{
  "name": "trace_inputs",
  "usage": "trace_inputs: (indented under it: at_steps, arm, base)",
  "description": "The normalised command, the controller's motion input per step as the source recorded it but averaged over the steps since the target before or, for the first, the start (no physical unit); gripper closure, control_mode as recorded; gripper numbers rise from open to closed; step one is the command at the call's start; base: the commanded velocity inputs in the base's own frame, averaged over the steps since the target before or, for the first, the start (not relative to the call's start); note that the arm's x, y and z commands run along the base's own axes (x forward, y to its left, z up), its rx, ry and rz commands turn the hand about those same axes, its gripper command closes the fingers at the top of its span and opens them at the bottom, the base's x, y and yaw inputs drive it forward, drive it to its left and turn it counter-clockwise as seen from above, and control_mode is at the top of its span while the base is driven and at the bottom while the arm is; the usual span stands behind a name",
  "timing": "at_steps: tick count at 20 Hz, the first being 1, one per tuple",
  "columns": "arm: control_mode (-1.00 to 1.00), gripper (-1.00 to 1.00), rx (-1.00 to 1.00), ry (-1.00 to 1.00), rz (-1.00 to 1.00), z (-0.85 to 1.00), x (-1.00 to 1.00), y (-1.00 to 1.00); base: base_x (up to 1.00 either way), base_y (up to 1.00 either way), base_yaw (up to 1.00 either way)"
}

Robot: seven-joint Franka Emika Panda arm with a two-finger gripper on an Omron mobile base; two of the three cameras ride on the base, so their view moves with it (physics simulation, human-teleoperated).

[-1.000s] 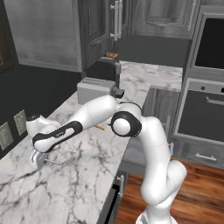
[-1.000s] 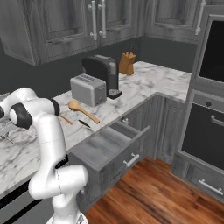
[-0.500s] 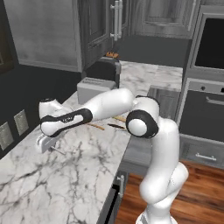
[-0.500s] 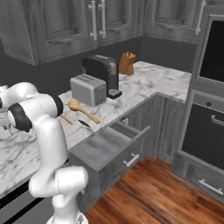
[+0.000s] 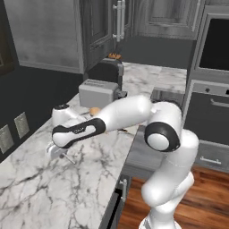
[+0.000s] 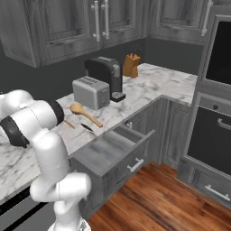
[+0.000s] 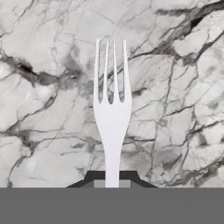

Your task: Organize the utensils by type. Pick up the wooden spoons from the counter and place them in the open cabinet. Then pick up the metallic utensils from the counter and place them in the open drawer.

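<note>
My gripper is shut on the handle of a white fork, whose tines point away over the white marble counter. In the left base view the gripper hangs just above the counter, left of the arm, with the fork sticking out below it. A large wooden spoon lies in front of the toaster. Beside it lie a slimmer wooden spoon and a small dark utensil. The open drawer juts out under the counter edge.
A silver toaster, a black coffee machine and a knife block stand along the back wall. Grey wall cabinets hang above. A built-in oven is at the right. The wood floor lies below.
The arm has swung to the right, carrying the gripper a short way right along the counter. The elbow has moved right and lower.
</note>
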Motion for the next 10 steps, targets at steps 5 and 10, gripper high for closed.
trace_inputs:
  at_steps: [5,10]
  arm:
    - [-1.00,1.00,0.00,0.03,-0.22,0.34,-0.16,-0.56]
    - [-1.00,1.00,0.00,0.06,-0.25,0.28,-0.09,-0.62]
  base:
    - [0.00,0.00,0.00]
    - [0.00,0.00,0.00]
